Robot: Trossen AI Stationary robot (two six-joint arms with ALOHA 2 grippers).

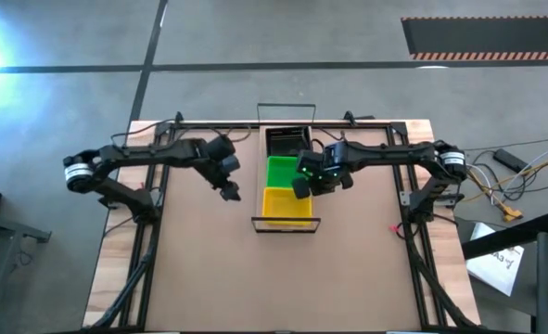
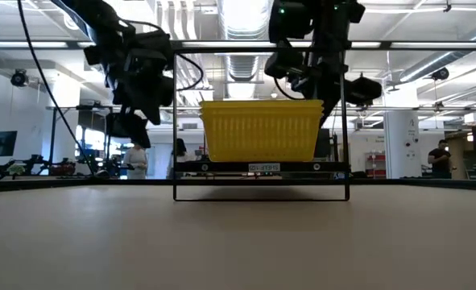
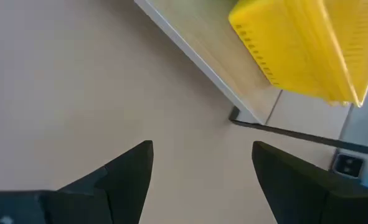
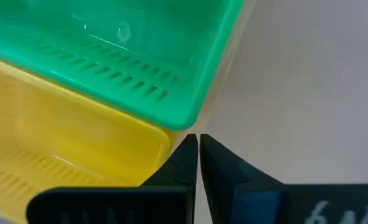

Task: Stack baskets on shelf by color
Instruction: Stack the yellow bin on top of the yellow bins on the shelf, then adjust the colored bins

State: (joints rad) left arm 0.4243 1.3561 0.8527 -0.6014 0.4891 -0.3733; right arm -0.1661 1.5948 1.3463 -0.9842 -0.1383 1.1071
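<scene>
Shelf: stands at the middle of the table; its long axis runs from the far edge toward the near side, and its black wire frame shows at both ends.
Baskets on shelf: three stations in a row along the plank, all open side up.
Black basket: far end of the shelf.
Green basket: middle station, touching the yellow one.
Yellow basket: near end; in the low view its broad perforated face looks toward the table's near side.
Stack count per colour: cannot tell.
Right gripper: above the right rim of the baskets, where green meets yellow; fingers pressed together, holding nothing.
Left gripper: left of the shelf, apart from it, over bare table; fingers spread, empty.
</scene>
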